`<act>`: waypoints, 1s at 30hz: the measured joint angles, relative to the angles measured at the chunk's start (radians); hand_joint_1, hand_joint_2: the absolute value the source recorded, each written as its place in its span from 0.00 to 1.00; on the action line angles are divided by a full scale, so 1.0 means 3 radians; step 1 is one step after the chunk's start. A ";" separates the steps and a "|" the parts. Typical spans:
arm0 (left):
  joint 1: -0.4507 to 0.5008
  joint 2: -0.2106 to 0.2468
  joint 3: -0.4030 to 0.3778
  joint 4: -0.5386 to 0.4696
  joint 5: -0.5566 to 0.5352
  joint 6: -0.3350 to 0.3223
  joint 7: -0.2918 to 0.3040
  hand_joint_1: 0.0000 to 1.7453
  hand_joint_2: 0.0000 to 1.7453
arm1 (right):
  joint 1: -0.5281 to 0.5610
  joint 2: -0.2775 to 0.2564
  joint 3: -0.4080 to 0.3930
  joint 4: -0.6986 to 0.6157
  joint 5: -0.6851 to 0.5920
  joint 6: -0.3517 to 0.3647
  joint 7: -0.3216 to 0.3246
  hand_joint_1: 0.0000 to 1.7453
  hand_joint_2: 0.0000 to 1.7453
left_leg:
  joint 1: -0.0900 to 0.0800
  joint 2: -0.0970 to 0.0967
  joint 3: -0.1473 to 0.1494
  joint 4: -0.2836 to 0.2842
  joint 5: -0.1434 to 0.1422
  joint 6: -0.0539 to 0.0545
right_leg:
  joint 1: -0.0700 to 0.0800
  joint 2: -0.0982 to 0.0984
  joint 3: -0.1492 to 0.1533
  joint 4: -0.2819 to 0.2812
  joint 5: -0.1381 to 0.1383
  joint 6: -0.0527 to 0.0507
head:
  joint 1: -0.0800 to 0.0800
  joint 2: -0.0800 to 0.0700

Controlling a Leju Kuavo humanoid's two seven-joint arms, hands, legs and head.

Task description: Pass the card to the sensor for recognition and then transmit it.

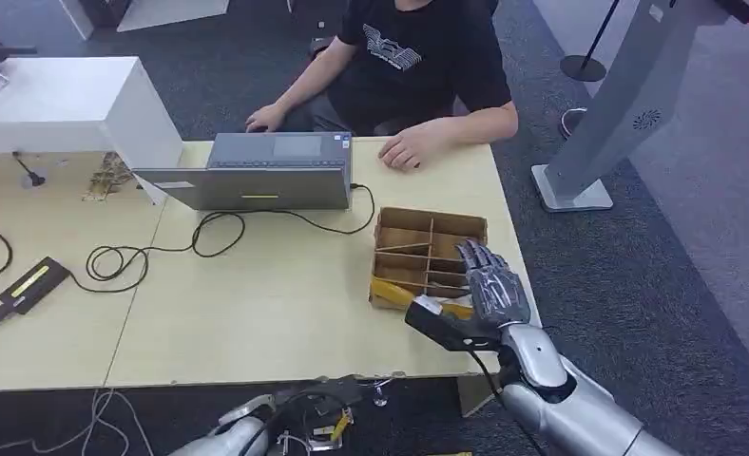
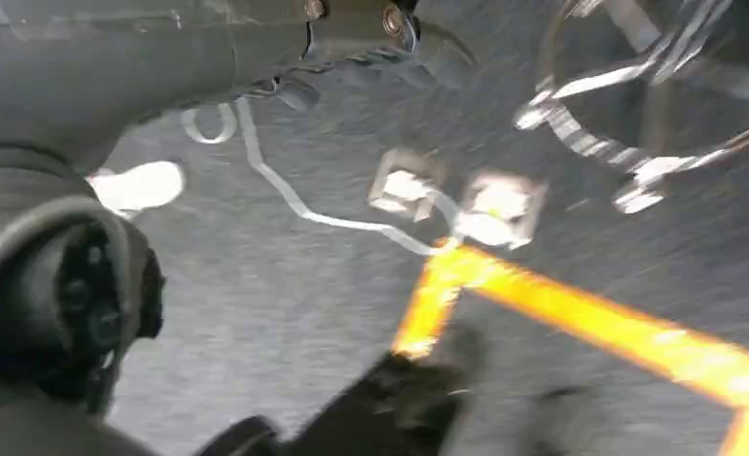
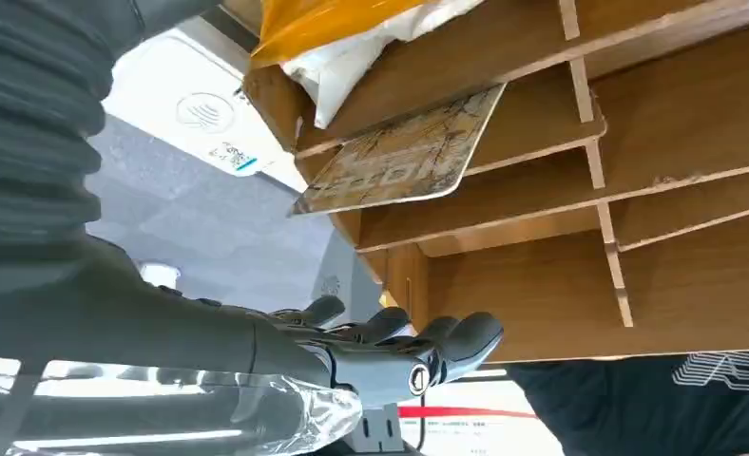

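Observation:
A patterned card leans in a slot of the wooden divided box on the table's right side. A white sensor pad with a contactless mark lies by the box's near corner; a white bit of it shows in the head view. My right hand hovers over the box's near right corner, fingers stretched and apart, holding nothing. My left arm hangs below the table's near edge. Its wrist view is blurred and I cannot make out the fingers.
A yellow bag and a white packet lie at the box's near side. A laptop with cables stands mid-table, and a person sits behind it with hands on the table. A grey stand rises to the right.

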 joint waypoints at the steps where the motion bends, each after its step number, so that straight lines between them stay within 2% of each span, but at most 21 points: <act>1: 0.0027 0.0000 0.0073 -0.0082 0.0016 -0.0097 -0.0006 0.00 0.00 | 0.0001 0.0002 -0.0005 0.0000 0.0008 0.0004 -0.0003 0.00 1.00 | 0.0000 0.0001 0.0000 0.0000 0.0000 0.0000 | 0.0000 0.0000 -0.0002 0.0000 0.0000 0.0000 | 0.0000 0.0000; 3: 0.0072 0.0004 0.0182 -0.0203 0.0061 -0.0364 -0.0050 0.00 0.00 | 0.0017 0.0006 -0.0022 0.0000 0.0022 0.0009 -0.0003 0.00 1.00 | 0.0000 -0.0002 0.0000 0.0000 0.0000 0.0000 | 0.0000 -0.0002 0.0000 0.0000 0.0000 0.0000 | 0.0001 0.0000; 5: 0.0105 0.0003 0.0324 -0.0377 0.0190 -0.0785 -0.0126 0.00 0.00 | 0.0034 0.0009 -0.0038 -0.0001 0.0061 0.0022 -0.0001 0.00 1.00 | 0.0000 -0.0004 -0.0001 0.0000 0.0000 0.0000 | 0.0000 -0.0004 0.0000 0.0000 0.0000 0.0000 | -0.0003 0.0000; 7: 0.0129 -0.0001 0.0408 -0.0477 0.0368 -0.0996 -0.0228 0.00 0.00 | 0.0057 0.0013 -0.0062 -0.0006 0.0081 0.0033 0.0008 0.00 1.00 | 0.0000 -0.0003 -0.0001 0.0000 0.0000 0.0000 | 0.0000 -0.0004 0.0000 0.0000 0.0000 0.0000 | -0.0001 0.0000; 10: 0.0196 -0.0010 0.0499 -0.0615 0.0589 -0.1030 -0.0389 0.00 0.00 | 0.0097 0.0014 -0.0099 -0.0039 0.0130 0.0052 0.0046 0.00 1.00 | 0.0000 -0.0002 -0.0001 0.0000 0.0000 0.0000 | 0.0000 -0.0004 0.0000 -0.0001 0.0000 0.0000 | -0.0001 0.0000; 14: 0.0265 -0.0037 0.0543 -0.0712 0.0542 -0.1030 -0.0389 0.00 0.00 | 0.0163 0.0014 -0.0170 -0.0093 0.0155 0.0057 0.0097 0.00 1.00 | 0.0000 -0.0003 -0.0001 0.0000 0.0000 0.0000 | 0.0000 -0.0005 0.0000 -0.0001 0.0000 0.0000 | 0.0000 0.0000; 15: 0.0303 -0.0023 0.0548 -0.0745 0.0485 -0.1030 -0.0255 0.00 0.00 | 0.0189 0.0005 -0.0186 -0.0107 0.0186 0.0041 0.0173 0.00 1.00 | 0.0000 -0.0003 0.0001 0.0000 0.0000 0.0000 | 0.0000 -0.0005 0.0001 -0.0001 0.0000 0.0000 | -0.0003 0.0000; 16: 0.0366 0.0040 0.0538 -0.0860 0.0382 -0.1030 0.0068 0.00 0.00 | 0.0259 -0.0030 -0.0220 -0.0141 0.0215 0.0016 0.0264 0.00 1.00 | 0.0001 -0.0003 0.0004 0.0000 0.0000 0.0000 | 0.0002 -0.0005 0.0005 -0.0001 -0.0001 -0.0001 | -0.0003 0.0000; 17: 0.0454 0.0093 0.0512 -0.1001 0.0309 -0.1030 0.0287 0.00 0.00 | 0.0340 -0.0065 -0.0272 -0.0194 0.0238 -0.0001 0.0342 0.00 1.00 | 0.0002 -0.0003 0.0002 -0.0001 -0.0003 0.0000 | 0.0003 -0.0005 0.0006 -0.0001 -0.0003 -0.0001 | 0.0003 0.0000; 19: 0.0702 0.0273 0.0489 -0.1401 0.0179 -0.1030 0.0569 0.00 0.00 | 0.0469 -0.0167 -0.0378 -0.0280 0.0248 -0.0010 0.0395 0.00 1.00 | 0.0002 0.0001 0.0002 -0.0001 -0.0010 -0.0007 | 0.0003 0.0001 0.0001 0.0000 -0.0003 -0.0002 | -0.0004 0.0000; 20: 0.0856 0.0379 0.0491 -0.1577 0.0116 -0.1030 0.0600 0.00 0.00 | 0.0530 -0.0213 -0.0426 -0.0322 0.0253 -0.0010 0.0395 0.00 1.00 | 0.0002 0.0008 0.0004 -0.0001 -0.0012 -0.0005 | 0.0003 0.0005 0.0000 0.0000 -0.0006 -0.0002 | -0.0001 0.0000; 22: 0.1173 0.0518 0.0499 -0.1845 0.0048 -0.1024 0.0593 0.00 0.00 | 0.0683 -0.0308 -0.0527 -0.0420 0.0272 -0.0008 0.0395 0.00 1.00 | 0.0002 0.0015 0.0007 -0.0001 -0.0018 -0.0004 | 0.0003 0.0007 0.0002 -0.0001 -0.0013 -0.0006 | 0.0001 0.0000; 24: 0.1512 0.0541 0.0551 -0.2116 -0.0104 -0.1044 0.0401 0.00 0.00 | 0.0788 -0.0353 -0.0613 -0.0525 0.0299 0.0015 0.0385 0.00 1.00 | 0.0001 0.0020 0.0003 -0.0001 -0.0021 -0.0006 | 0.0002 0.0012 -0.0005 -0.0001 -0.0014 -0.0006 | -0.0001 0.0000; 25: 0.1683 0.0478 0.0647 -0.2266 -0.0223 -0.1043 0.0265 0.00 0.00 | 0.0806 -0.0359 -0.0644 -0.0568 0.0306 0.0038 0.0383 0.00 1.00 | 0.0001 0.0026 0.0003 -0.0001 -0.0024 -0.0004 | 0.0002 0.0015 -0.0008 -0.0002 -0.0014 -0.0006 | -0.0004 0.0000; 27: 0.1863 0.0314 0.0818 -0.2483 -0.0330 -0.1043 0.0198 0.00 0.00 | 0.0812 -0.0374 -0.0683 -0.0608 0.0314 0.0066 0.0381 0.00 1.00 | 0.0000 0.0022 0.0002 -0.0001 -0.0024 -0.0002 | 0.0001 0.0012 -0.0002 -0.0005 -0.0014 -0.0005 | 0.0000 0.0000; 29: 0.1910 0.0225 0.0947 -0.2577 -0.0271 -0.1030 0.0133 0.00 0.00 | 0.0812 -0.0374 -0.0702 -0.0634 0.0315 0.0089 0.0349 0.00 1.00 | 0.0001 0.0015 0.0005 -0.0001 -0.0023 0.0001 | 0.0002 0.0006 0.0003 -0.0007 -0.0014 -0.0005 | 0.0001 0.0000; 30: 0.1918 0.0188 0.1031 -0.2577 -0.0146 -0.1031 -0.0002 0.00 0.00 | 0.0811 -0.0370 -0.0708 -0.0651 0.0314 0.0099 0.0322 0.00 1.00 | -0.0001 0.0015 0.0007 -0.0001 -0.0023 0.0001 | 0.0001 0.0004 0.0004 -0.0007 -0.0013 -0.0005 | -0.0004 0.0000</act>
